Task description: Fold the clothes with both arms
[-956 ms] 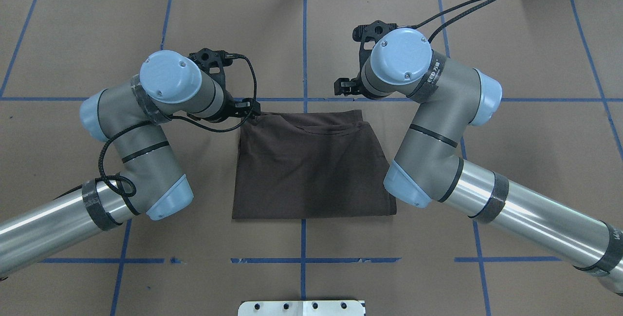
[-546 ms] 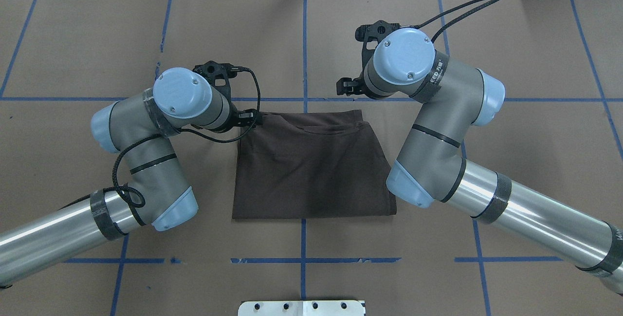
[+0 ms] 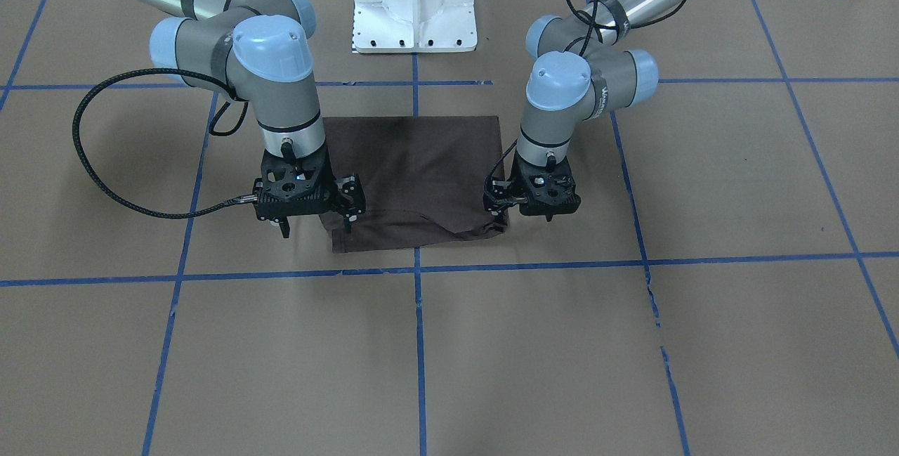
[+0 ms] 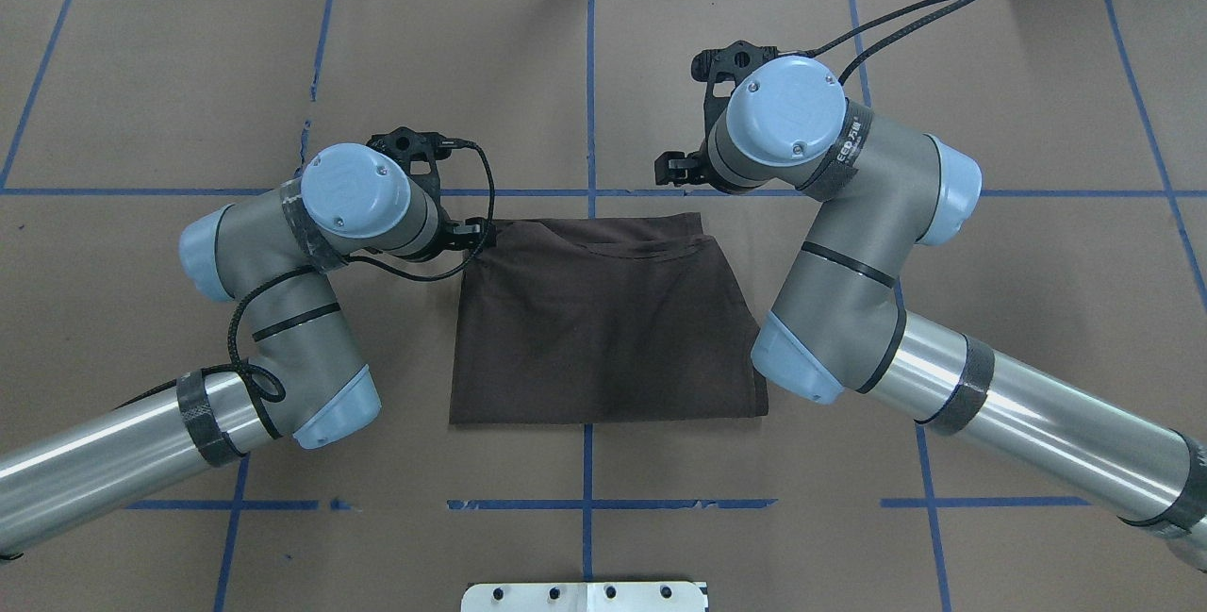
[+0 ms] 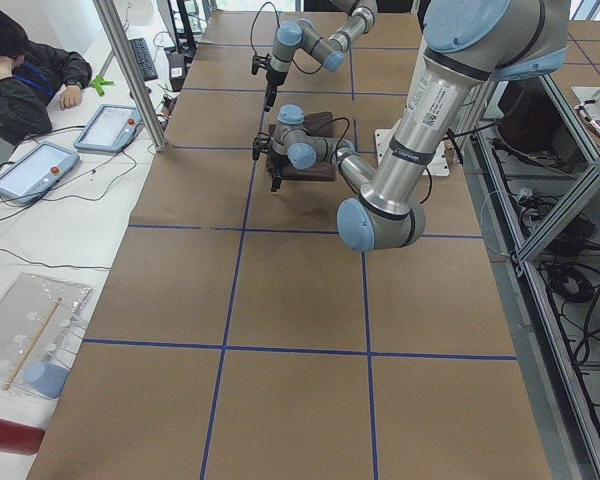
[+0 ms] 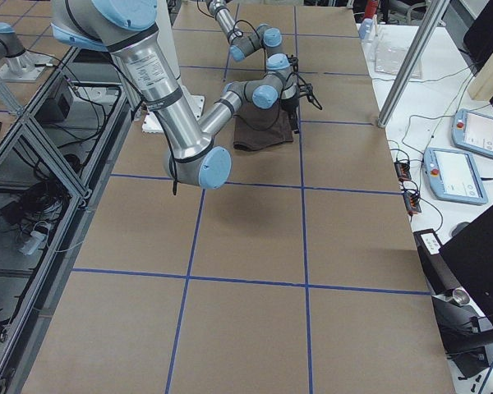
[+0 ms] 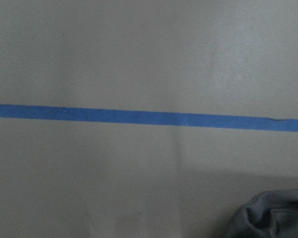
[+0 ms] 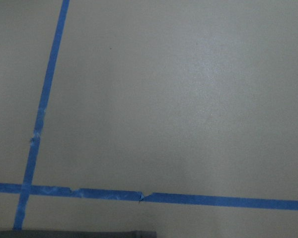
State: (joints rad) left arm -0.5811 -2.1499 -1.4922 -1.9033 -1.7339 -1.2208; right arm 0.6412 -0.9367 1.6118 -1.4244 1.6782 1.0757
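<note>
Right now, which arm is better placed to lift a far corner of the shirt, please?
Left, probably: the left gripper sits at a corner of the shirt, cloth puckered toward it; the right gripper hangs clear of it.

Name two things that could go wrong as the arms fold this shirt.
The left gripper sits at one puckered corner of the T-shirt, its hold unclear, while the right gripper hangs over the other corner, open; lifting only one corner could skew the fold. If any pinch there is shallow, the corner might slip out.
</note>
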